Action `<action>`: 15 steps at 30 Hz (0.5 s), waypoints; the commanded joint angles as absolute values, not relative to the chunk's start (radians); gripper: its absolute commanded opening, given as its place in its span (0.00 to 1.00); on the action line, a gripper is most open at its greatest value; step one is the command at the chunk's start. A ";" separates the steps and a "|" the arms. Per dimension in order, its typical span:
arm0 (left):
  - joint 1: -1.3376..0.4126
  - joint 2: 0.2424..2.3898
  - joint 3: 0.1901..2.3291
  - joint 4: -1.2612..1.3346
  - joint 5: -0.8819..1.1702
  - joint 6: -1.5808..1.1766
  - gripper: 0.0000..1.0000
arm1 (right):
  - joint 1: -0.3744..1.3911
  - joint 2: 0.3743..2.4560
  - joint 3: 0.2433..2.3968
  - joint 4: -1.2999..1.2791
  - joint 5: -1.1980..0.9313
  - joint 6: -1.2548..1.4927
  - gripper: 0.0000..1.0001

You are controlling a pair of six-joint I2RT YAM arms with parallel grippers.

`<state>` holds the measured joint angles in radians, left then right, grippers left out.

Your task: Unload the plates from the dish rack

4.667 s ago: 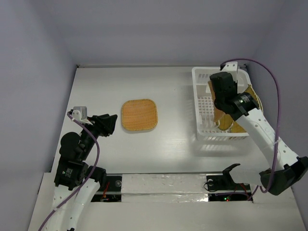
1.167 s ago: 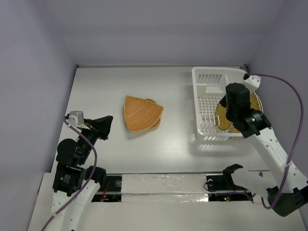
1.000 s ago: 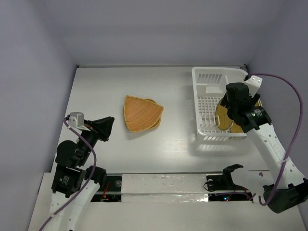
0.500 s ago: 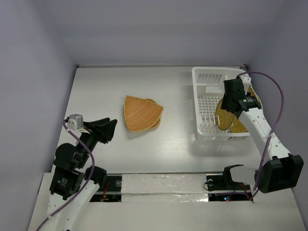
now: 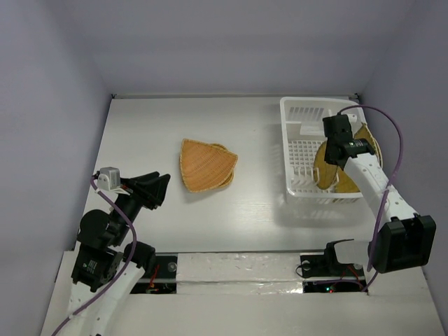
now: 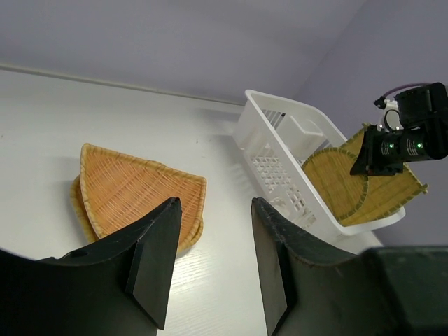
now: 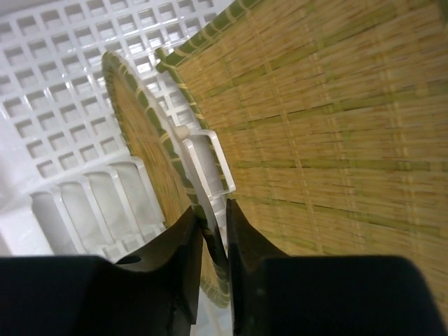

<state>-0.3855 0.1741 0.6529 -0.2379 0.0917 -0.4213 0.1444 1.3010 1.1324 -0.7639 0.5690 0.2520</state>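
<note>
The white dish rack [image 5: 301, 115] stands at the back right. A small round plate [image 5: 322, 170] stands on edge in it, with a large rectangular mat plate [image 5: 369, 149] leaning at its right side. My right gripper [image 5: 334, 148] reaches down into the rack. In the right wrist view its jaws [image 7: 215, 217] stand almost together on the round plate's [image 7: 140, 119] rim, beside a white tine and the mat [image 7: 336, 126]. A fan-shaped plate [image 5: 204, 162] lies on a rounded square plate [image 5: 225, 178] at mid-table. My left gripper [image 5: 155, 187] is open and empty, near left.
The rack's slotted floor [image 7: 63, 91] and low tines lie left of the round plate. In the left wrist view the open jaws [image 6: 213, 203] frame bare table between the stacked plates [image 6: 133, 192] and the rack [image 6: 280, 133]. Grey walls close in on three sides.
The fan-shaped plate now lies on the square plate. My right gripper has moved right and down onto the round plate's rim in the rack. The left arm has shifted slightly.
</note>
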 commanded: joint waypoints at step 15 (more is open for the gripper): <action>-0.391 0.172 0.655 -0.207 0.087 -0.431 0.42 | 0.176 1.209 1.388 -0.911 0.600 0.176 0.00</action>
<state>-0.3855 0.1730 0.6525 -0.2379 0.0914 -0.4263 0.1493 1.2617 1.2789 -0.8871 0.5541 0.1970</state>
